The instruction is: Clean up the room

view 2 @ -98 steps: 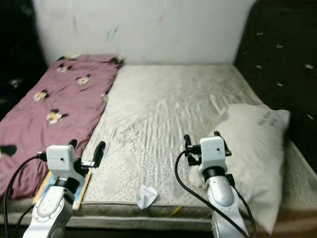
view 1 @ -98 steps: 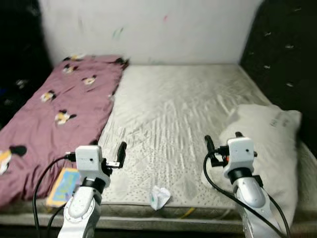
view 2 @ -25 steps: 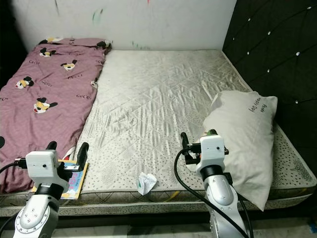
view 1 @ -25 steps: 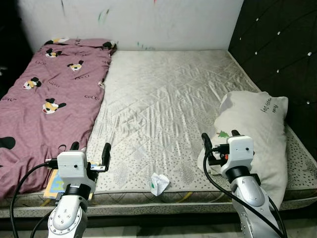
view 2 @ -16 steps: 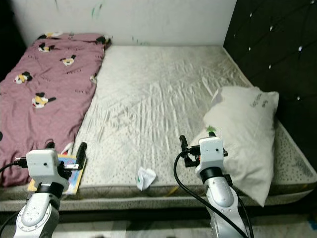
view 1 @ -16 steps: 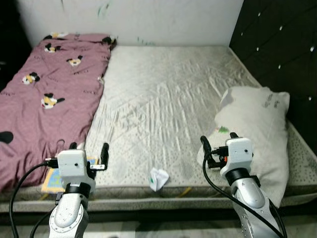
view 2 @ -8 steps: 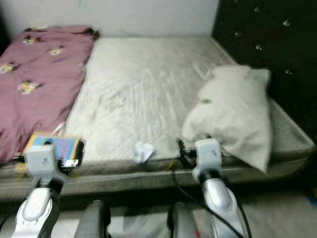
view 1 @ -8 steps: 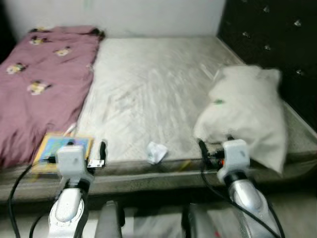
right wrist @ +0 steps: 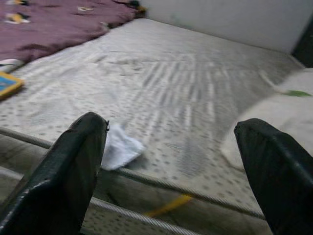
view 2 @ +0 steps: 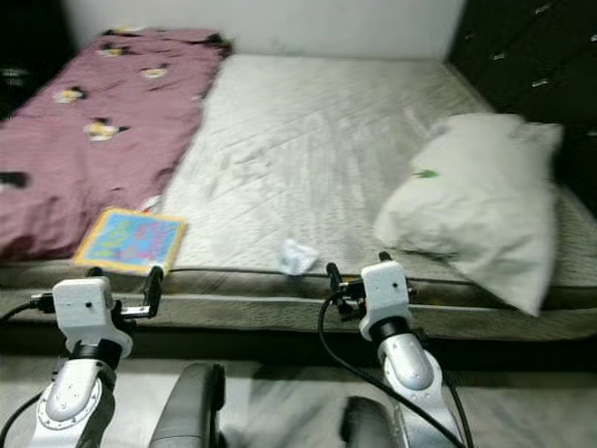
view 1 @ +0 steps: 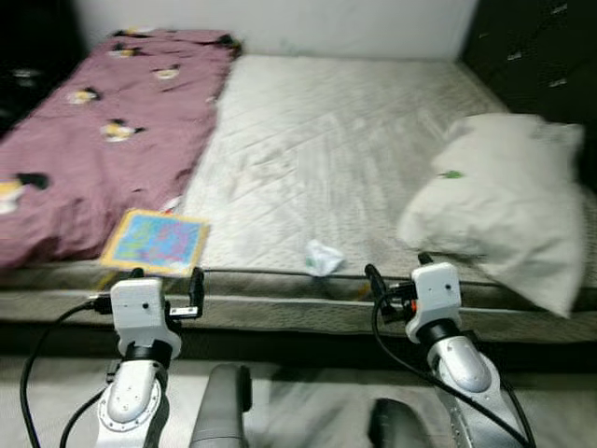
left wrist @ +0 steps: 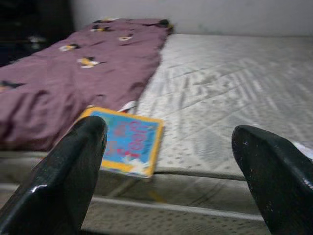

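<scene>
The robot stood at the foot of the bed [view 1: 308, 140], both arms raised before it and short of the mattress edge. The step in hand looked like an approach to the litter on the bed — most likely the crumpled white paper [view 1: 324, 257] lying near the foot edge, roughly midway between the two arms, a little nearer the right one. To do it well, the robot needed to settle first, since the head views were blurred; then bring the right gripper [view 1: 395, 273] forward and down over the paper, the fingers straddling it, and close only once both tips were past its sides. A light wad of that kind would likely skid on the quilted fabric if nudged from one side.

The right gripper's fingers [right wrist: 73, 171] were spread wide and held nothing; in its wrist view the paper [right wrist: 120, 148] sat just beside one finger, apart from it, with the white pillow [view 1: 504, 201] beyond on the right side of the mattress.

The left gripper [view 1: 168, 283] was likewise wide apart and empty — its fingers [left wrist: 68, 171] touched nothing. Ahead of it a colourful picture book [left wrist: 124, 147] lay flat at the foot corner of the mattress, its far end just beside the maroon cartoon-print blanket [view 1: 103, 121] that covered the bed's left side. That book would be a fair second item for the left arm.
</scene>
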Tool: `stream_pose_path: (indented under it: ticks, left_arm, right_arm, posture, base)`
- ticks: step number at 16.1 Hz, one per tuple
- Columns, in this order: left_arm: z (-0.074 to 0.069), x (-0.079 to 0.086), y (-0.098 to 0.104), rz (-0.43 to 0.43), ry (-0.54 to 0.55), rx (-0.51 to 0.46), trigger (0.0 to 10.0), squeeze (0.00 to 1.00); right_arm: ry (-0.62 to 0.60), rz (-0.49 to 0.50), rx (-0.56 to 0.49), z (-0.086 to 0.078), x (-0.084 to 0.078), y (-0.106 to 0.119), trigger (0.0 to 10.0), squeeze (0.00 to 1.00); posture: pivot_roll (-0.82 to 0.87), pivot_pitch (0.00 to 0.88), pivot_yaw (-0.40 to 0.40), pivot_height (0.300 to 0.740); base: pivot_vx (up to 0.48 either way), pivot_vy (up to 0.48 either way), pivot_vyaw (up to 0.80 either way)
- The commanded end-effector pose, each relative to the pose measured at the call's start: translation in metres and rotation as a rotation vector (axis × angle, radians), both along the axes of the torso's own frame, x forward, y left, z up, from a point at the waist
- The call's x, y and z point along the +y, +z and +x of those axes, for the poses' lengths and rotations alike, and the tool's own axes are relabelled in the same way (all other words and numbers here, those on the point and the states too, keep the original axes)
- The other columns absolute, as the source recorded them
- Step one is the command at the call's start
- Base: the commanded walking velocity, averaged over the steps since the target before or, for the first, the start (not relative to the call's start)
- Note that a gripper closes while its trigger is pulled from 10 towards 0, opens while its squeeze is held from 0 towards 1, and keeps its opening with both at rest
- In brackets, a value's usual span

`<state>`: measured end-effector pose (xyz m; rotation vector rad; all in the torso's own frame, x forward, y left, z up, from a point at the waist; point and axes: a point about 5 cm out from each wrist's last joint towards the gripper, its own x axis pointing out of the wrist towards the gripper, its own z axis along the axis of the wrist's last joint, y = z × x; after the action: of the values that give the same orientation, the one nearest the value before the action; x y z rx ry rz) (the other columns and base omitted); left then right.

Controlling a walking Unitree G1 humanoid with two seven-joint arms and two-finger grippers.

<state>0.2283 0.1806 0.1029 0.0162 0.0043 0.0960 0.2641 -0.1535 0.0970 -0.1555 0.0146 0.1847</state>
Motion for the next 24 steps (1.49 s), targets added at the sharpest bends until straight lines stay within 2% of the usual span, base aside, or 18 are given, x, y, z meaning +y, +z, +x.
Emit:
stream_pose_path:
  ticks: [1,5,8,21,24]
  left_arm:
    - [-0.0002,0.0012,0.0017,0.014,0.002,-0.004,10.0,0.0]
    - [0.0018,-0.0002,0.0008,0.022,-0.014,0.002,10.0,0.0]
    - [0.0021,-0.0008,0.0017,0.019,-0.025,-0.001,10.0,0.0]
    - [0.0064,-0.0028,0.0024,0.015,-0.048,-0.008,10.0,0.0]
    - [0.0068,-0.0032,0.0013,0.018,-0.044,-0.001,10.0,0.0]
  right_arm:
    - [0.019,0.005,-0.009,0.002,0.001,0.0017,10.0,0.0]
    - [0.032,-0.013,-0.004,0.0018,0.0027,-0.0004,10.0,0.0]
    - [0.046,-0.016,-0.011,0.0007,0.0051,0.0005,10.0,0.0]
    - [0.049,0.004,-0.004,0.0053,0.0055,-0.0014,10.0,0.0]
    - [0.054,0.005,-0.001,0.0057,0.0054,-0.0021,10.0,0.0]
  posture:
    - [0.0,0.064,-0.017,0.595]
    - [0.0,0.064,-0.017,0.595]
    - [0.0,0.075,-0.021,0.595]
    - [0.0,0.076,-0.018,0.595]
    - [0.0,0.075,-0.019,0.595]
  base:
    - [0.0,0.0,0.0]
    - [0.0,0.0,0.0]
    - [0.0,0.0,0.8]
    - [0.307,0.0,0.04]
    - [0.0,0.0,0.0]
